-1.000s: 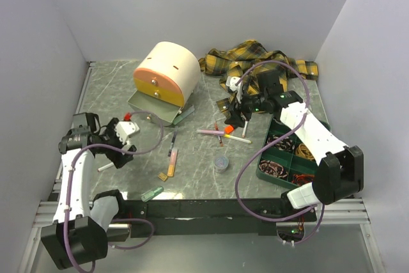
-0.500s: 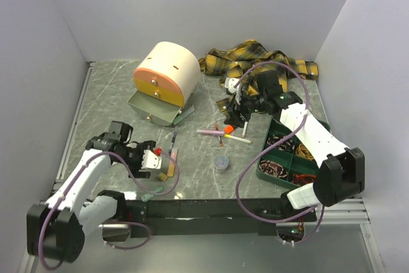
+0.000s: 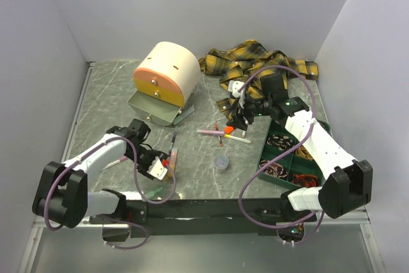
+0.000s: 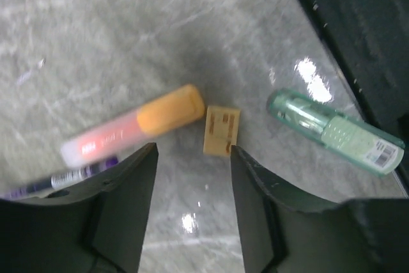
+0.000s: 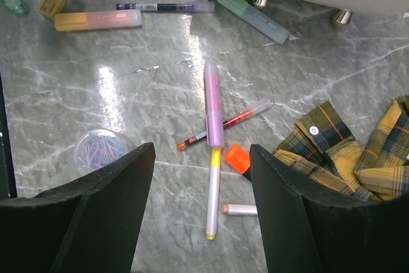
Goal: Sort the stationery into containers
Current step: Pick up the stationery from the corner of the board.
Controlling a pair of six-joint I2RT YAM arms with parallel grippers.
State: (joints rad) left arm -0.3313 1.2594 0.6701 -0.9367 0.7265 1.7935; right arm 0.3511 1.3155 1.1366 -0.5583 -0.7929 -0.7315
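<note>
My left gripper (image 4: 192,153) hangs low over the table near the front edge, jaws apart with nothing between them. Just beyond its fingertips lie an orange-and-pink highlighter (image 4: 134,126), a small tan piece (image 4: 221,131), a pale green marker (image 4: 332,129) and a purple pen (image 4: 57,180). My right gripper (image 5: 201,151) hovers open above a pink marker (image 5: 213,103), a yellow-tipped white marker (image 5: 213,190), a red pen (image 5: 223,126) and an orange cap (image 5: 237,158). The small round pot (image 3: 221,162) stands nearby. The cream drum box (image 3: 167,73) has its bottom drawer (image 3: 153,108) pulled out. The green tray (image 3: 287,158) sits at the right.
A yellow-and-black plaid shirt (image 3: 255,59) lies bunched at the back right, right behind the right gripper. A pale green highlighter (image 5: 252,16) rests by the drum box's feet. Coiled rubber bands fill some tray compartments. Walls close in on three sides.
The left arm swung from the table's left side to the front middle, down beside the orange highlighter, and its jaws narrowed. The right gripper hardly moved.
</note>
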